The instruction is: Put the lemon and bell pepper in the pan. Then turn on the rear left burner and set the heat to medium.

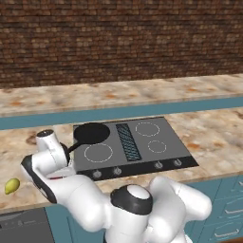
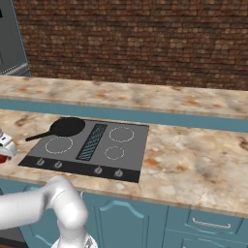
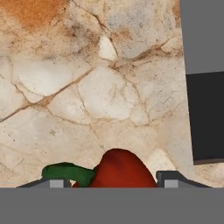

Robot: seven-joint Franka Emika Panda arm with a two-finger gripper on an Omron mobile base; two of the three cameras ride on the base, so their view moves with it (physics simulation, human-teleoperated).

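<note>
The red bell pepper (image 3: 119, 168) with its green stem sits between my gripper's (image 3: 113, 182) two fingertips, which touch it on both sides, low over the counter just left of the cooktop (image 1: 142, 154). A sliver of the pepper (image 1: 57, 178) shows under my hand in the left base view. Farther left, near the counter's front edge, lies the yellow-green lemon (image 1: 12, 186). The black pan (image 1: 91, 133) rests on the cooktop's rear left zone and covers its marking, handle pointing front-left; the right base view also shows the pan (image 2: 68, 127).
Several knobs (image 1: 117, 171) line the cooktop's front strip. A vent grille (image 1: 128, 141) runs down its middle between three white burner rings. A raised marble ledge (image 1: 118, 97) and a brick wall stand behind. Blue cabinet drawers (image 2: 203, 223) lie below the counter.
</note>
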